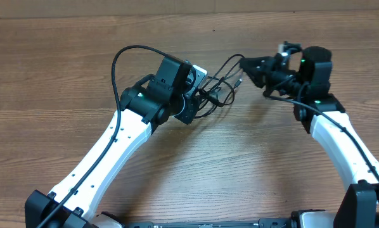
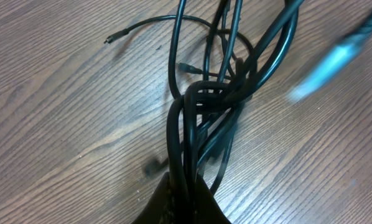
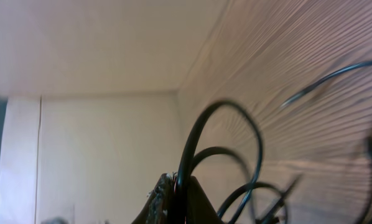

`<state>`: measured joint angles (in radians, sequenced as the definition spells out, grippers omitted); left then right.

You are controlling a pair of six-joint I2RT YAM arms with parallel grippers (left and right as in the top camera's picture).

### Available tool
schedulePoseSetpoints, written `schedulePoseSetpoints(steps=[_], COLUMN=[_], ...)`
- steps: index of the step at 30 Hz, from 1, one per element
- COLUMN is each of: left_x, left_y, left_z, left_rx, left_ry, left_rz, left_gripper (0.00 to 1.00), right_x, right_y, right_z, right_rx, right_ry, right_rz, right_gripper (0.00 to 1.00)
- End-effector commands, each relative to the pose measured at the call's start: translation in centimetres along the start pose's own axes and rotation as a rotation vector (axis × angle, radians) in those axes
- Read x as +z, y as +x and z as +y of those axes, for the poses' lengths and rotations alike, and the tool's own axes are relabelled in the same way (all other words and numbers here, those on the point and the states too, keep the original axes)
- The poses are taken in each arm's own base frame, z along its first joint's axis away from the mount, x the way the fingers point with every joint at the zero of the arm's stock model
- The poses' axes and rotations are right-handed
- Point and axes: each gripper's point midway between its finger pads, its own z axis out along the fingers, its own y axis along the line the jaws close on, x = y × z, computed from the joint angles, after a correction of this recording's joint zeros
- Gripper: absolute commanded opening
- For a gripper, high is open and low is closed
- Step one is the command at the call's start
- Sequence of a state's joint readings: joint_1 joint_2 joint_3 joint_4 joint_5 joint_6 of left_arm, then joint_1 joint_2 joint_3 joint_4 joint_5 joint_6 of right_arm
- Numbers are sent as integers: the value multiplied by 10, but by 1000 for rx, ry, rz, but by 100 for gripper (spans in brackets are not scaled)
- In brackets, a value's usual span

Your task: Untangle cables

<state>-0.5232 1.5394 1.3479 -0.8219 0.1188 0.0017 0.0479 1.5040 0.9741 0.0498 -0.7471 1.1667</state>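
Nothing can be read: no lettering, label, brand or number shows on the cables (image 2: 192, 118), the white arm links (image 1: 107, 152) or the wooden surface (image 1: 240, 171) (the green lights (image 1: 302, 61) are plain dots).

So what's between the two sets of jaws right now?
Only the cables, a tangled bunch strung from one to the other above the wooden table; the overhead view shows it.
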Motion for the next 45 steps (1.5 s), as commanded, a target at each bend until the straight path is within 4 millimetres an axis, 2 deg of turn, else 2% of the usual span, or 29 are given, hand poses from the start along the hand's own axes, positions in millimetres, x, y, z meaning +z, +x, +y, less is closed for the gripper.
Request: schedulePoseSetpoints(steps=[1,4,5,8,12,13,16,21,26,28,31,38,42,45], left_x=[3,3,3,3,2,2,2,2,2,2,2,1,0,-1], left_y=[5,4,4,-2,-9,-10,-10,-10,-11,-10,-10,-11,-12,-15], left_z=[7,7,7,6,6,6,6,6,-8,-8,-8,-17,-28,-30], left_rx=[-12,-12,-12,-9,-5,-4,2,3,80,79,79,88,113,116], left_ry=[-28,-28,-27,-25,-25,-25,-25,-25,57,57,57,108,172,186], left_rz=[20,18,15,-9,-36,-42,-41,-43,-46,-45,-45,-48,-60,-73], left_gripper=[4,4,4,4,4,4,4,4,4,4,4,4,4,4], right_x=[-25,-33,-33,-28,-19,-14,-6,9,28,35,37,36,37,42], right_y=[-43,-51,-50,-34,-13,-2,15,46,68,74,76,57,60,71], right_z=[-1,-13,-15,-22,-24,-26,-28,-28,-37,-39,-38,-46,-47,-46], right_rx=[7,46,53,30,-24,-50,-59,-52,58,99,134,143,165,160], right_ry=[31,64,72,99,116,130,146,166,222,245,244,281,284,288], right_rz=[-192,-214,-210,-141,-63,-31,17,89,95,77,71,-46,-42,-18], right_gripper=[4,6,11,44,59,62,65,63,63,63,63,63,63,60])
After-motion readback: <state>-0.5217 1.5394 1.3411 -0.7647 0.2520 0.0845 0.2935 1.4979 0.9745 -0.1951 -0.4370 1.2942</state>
